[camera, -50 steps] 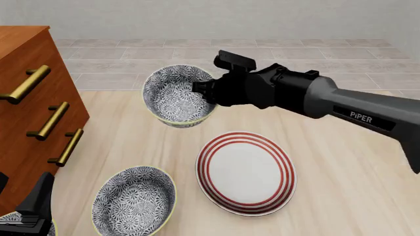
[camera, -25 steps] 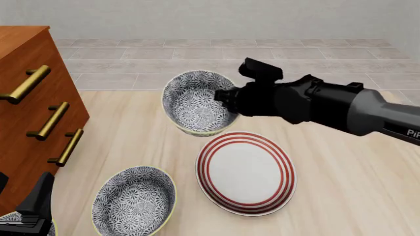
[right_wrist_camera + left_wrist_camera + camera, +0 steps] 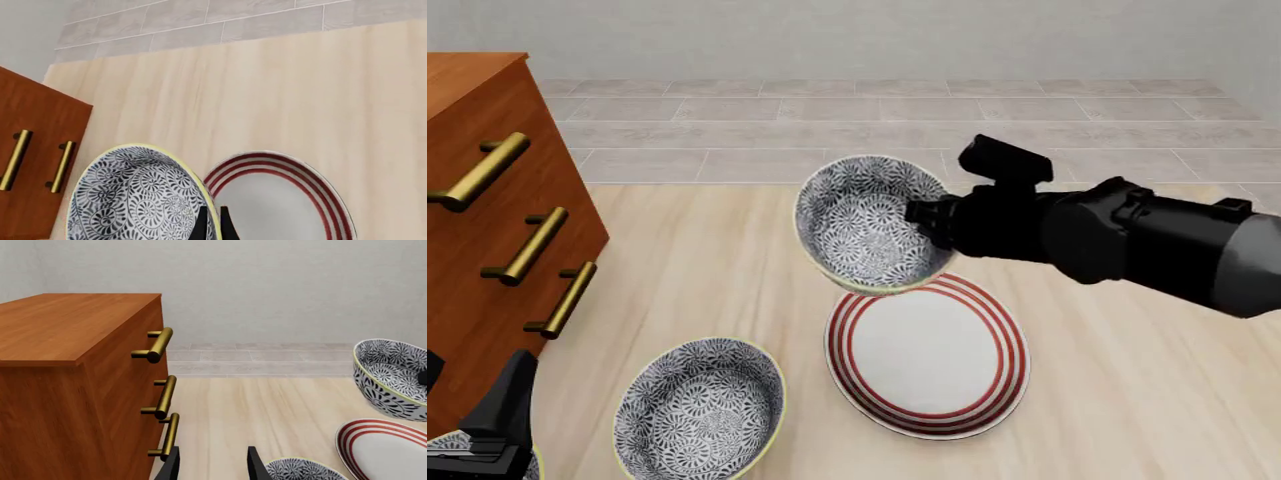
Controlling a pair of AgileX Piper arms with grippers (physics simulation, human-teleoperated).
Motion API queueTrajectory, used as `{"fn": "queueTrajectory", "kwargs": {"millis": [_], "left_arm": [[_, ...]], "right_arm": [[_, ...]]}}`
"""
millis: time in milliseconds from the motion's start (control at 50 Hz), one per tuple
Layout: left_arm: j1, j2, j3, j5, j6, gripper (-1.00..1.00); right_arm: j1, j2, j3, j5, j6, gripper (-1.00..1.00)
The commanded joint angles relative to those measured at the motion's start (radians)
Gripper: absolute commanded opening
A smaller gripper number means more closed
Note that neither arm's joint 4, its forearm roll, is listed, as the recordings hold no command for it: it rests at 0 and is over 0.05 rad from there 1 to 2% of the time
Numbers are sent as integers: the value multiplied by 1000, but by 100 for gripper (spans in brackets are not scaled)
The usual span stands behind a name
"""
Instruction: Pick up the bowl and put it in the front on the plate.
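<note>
The patterned bowl (image 3: 868, 222) hangs tilted in the air, just above the far edge of the red-ringed plate (image 3: 928, 350). My right gripper (image 3: 918, 214) is shut on the bowl's right rim. In the right wrist view the fingers (image 3: 212, 223) pinch the yellow rim of the bowl (image 3: 137, 200), with the plate (image 3: 283, 202) beside it below. The left wrist view has the bowl (image 3: 393, 377) at its edge above the plate (image 3: 383, 450). My left gripper (image 3: 212, 466) rests low at the near left, open and holding nothing.
A wooden dresser (image 3: 494, 230) with brass handles stands along the left side. A second patterned bowl (image 3: 701, 408) sits on the table near the front left, and part of a third (image 3: 457, 450) shows at the bottom left corner by my left arm.
The right gripper has carried the bowl to the right and toward me, from the far middle of the table to just over the plate's far edge. The left arm has stayed still.
</note>
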Motion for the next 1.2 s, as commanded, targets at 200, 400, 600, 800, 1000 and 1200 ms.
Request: {"fn": "queueTrajectory", "kwargs": {"millis": [200, 400, 600, 800, 1000, 1200], "left_arm": [[0, 0, 0, 0, 0, 100], [0, 0, 0, 0, 0, 100], [0, 0, 0, 0, 0, 100], [0, 0, 0, 0, 0, 100], [0, 0, 0, 0, 0, 100], [0, 0, 0, 0, 0, 100]], "right_arm": [[-57, -99, 183, -68, 23, -100], [-87, -141, 259, -83, 34, -100], [-88, -132, 335, -139, 54, -100], [-107, -99, 367, -177, 51, -100], [-106, -53, 364, -194, 39, -100], [-98, 10, 355, -220, 38, -100]]}}
